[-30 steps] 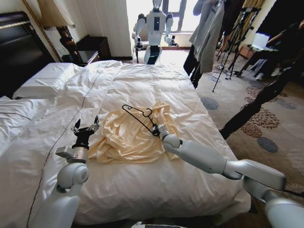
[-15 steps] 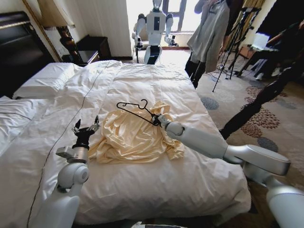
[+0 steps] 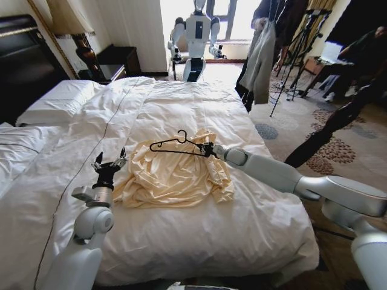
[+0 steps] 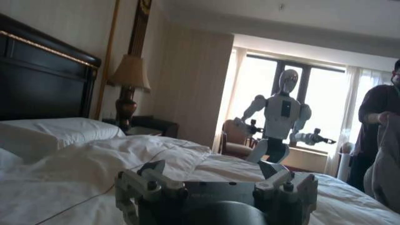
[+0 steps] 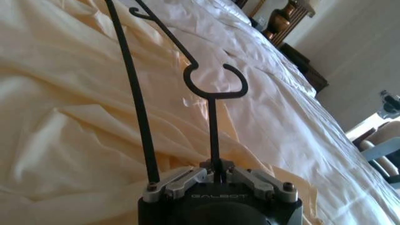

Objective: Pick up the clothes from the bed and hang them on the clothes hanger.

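Note:
The clothes, a pale cream-yellow top, lie crumpled in the middle of the bed on its white duvet. My right gripper is shut on the thin black clothes hanger and holds it almost level just above the top's far edge. In the right wrist view one shoulder of the hanger rises straight out of the shut right gripper, with cream fabric beneath. My left gripper stands open at the top's left edge, pointing up with nothing in it; its fingers are spread.
White pillows and the dark headboard lie to the left, with a nightstand and lamp behind. Another white robot stands past the bed's far end. A tripod stands on patterned carpet to the right.
My right gripper has lifted the hanger and carried it a little farther across the top, swinging it from a steep slant to nearly level. The left arm has stayed put.

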Robot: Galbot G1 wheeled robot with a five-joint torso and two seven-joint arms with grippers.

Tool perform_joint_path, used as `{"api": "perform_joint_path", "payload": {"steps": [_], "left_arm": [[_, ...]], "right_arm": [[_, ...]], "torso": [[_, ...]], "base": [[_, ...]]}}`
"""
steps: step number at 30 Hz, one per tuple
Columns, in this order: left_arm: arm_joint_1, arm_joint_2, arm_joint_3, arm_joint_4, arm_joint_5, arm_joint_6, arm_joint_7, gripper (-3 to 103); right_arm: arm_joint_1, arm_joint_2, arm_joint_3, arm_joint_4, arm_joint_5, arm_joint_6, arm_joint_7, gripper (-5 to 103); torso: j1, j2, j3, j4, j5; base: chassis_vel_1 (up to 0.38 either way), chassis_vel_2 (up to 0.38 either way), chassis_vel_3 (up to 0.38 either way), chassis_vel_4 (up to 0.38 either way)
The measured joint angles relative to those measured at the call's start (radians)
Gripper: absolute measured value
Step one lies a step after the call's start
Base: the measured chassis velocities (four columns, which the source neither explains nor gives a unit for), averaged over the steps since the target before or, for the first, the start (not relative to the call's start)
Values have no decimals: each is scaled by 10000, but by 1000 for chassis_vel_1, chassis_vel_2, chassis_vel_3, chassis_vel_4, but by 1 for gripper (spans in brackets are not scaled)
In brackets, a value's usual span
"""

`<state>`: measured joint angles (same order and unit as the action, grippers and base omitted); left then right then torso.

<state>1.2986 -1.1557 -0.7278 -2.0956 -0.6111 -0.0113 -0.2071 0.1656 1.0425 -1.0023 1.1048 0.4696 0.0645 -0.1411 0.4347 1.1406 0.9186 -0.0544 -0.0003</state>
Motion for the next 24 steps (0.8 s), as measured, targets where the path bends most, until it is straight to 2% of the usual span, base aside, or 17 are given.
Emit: {"api": "perform_joint_path", "payload": {"steps": [2,7,11,14,16,18,21,24], "left_arm": [[-5,7,0,7,-2,1,0,100],[-12,9,1,50,-8,4,9,100],[-153,132,4,222,-29,44,50,100],[-579,603,85,691,-250,270,270,100],[-679,730,118,779,-340,361,310,100],[-1010,1163,200,1087,-533,630,604,100],[-1219,1452,293,1305,-635,780,848,100],[-1896,2109,745,1943,-1315,1128,1271,100]], "right_arm": [[-25,107,0,-113,-33,-1,2,2],[-176,1066,47,-1450,-211,48,-17,2],[-221,1460,39,-2072,-286,139,-75,2],[-242,1698,39,-2456,-460,271,-236,2],[-244,1706,36,-2454,-457,254,-245,2],[-282,1694,0,-2395,-428,103,-247,-2],[-351,1684,-1,-2374,-413,67,-190,-2],[-478,1719,12,-2350,-380,33,45,-1]], "torso": [[0,0,0,-1,-1],[0,0,0,2,-2],[0,0,0,3,-2],[0,0,0,-1,-4],[0,0,0,0,-5],[0,0,0,-1,-3],[0,0,0,-2,-4],[-1,0,-1,0,-4]], "base": [[0,0,0,0],[0,0,0,0],[0,0,0,0],[0,0,0,0],[0,0,0,0],[0,0,0,0],[0,0,0,0],[0,0,0,0]]}}
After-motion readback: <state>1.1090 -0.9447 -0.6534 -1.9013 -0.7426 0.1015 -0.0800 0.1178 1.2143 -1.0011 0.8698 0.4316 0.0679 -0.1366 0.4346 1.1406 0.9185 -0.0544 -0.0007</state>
